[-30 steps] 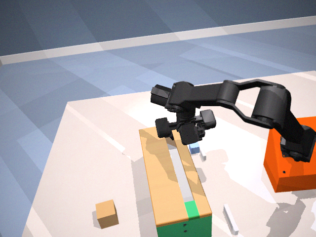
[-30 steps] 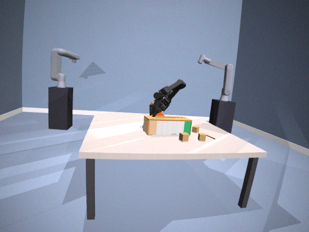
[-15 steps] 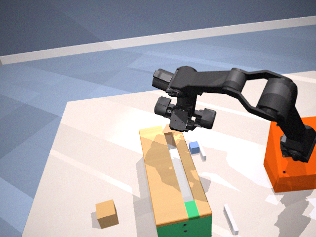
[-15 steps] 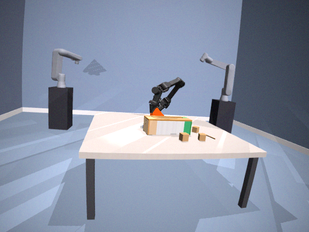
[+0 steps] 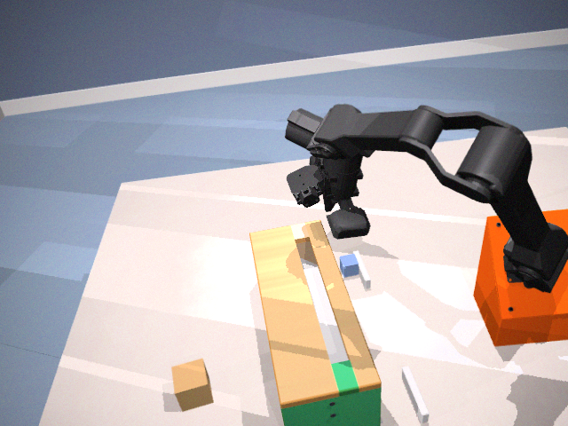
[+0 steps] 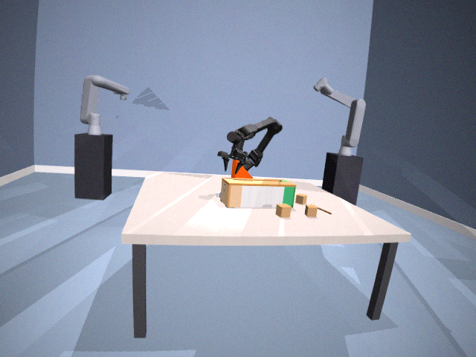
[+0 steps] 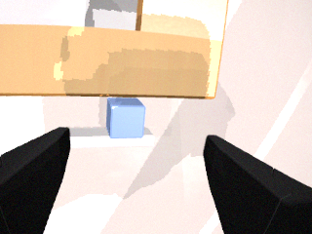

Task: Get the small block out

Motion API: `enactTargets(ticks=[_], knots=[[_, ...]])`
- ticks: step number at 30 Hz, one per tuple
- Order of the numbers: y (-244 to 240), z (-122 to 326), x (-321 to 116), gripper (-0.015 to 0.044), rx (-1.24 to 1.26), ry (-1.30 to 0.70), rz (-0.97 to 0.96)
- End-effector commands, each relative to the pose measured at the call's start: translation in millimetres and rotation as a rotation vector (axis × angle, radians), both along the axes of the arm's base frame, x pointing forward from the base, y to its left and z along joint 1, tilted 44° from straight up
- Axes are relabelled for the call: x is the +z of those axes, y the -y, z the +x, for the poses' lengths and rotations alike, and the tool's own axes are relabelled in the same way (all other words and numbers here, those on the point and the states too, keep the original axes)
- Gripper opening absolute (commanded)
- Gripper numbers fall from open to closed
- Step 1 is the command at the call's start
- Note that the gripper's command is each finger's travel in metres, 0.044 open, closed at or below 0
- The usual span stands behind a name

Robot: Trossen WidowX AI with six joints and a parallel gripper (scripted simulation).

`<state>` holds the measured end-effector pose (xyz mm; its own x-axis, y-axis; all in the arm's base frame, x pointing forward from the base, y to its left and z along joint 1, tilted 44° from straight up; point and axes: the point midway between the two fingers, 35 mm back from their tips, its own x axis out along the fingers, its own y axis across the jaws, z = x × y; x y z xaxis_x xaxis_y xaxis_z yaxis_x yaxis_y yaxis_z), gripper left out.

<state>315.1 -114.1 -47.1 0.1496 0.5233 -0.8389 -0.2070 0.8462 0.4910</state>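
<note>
the small blue block [image 5: 348, 265] lies on the tabletop [image 5: 193, 275], out of the box [image 5: 293, 303], just beside the box's long side near its far end and close to a thin white bar [image 5: 361, 268] on its other side. in the wrist view the block [image 7: 125, 117] sits just below the tan wall of the box [image 7: 131, 65], between and ahead of the two dark fingers, with bare tabletop separating it from both. the hand [image 5: 342, 220] hangs above the tabletop beyond the far end of the box, apart from it and from the block; its fingers are spread partway and hold nothing. the box has a tan lid with a long slot showing the pale shelf inside, and a green end [image 5: 348, 375] nearest the top camera. a tan cube [image 5: 192, 383] rests on the tabletop well apart from the box on its other side, and a second white bar [image 5: 414, 394] lies near the green end. the arm rises from an orange base [image 5: 518, 293] at the tabletop's edge. in the exterior view the box [image 6: 257, 193] stands upright on the tabletop with three tan cubes [image 6: 283, 210] in front of it.
</note>
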Motion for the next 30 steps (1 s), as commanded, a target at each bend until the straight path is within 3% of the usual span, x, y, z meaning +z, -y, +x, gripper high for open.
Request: enactTargets(ticks=[1,30], knots=[[5.9,-8.0,-8.4,0.0285,-0.771,-0.476,0.259],[28.9,-23.1,-18.5,0.0285,-2.208,-1.762,0.801]])
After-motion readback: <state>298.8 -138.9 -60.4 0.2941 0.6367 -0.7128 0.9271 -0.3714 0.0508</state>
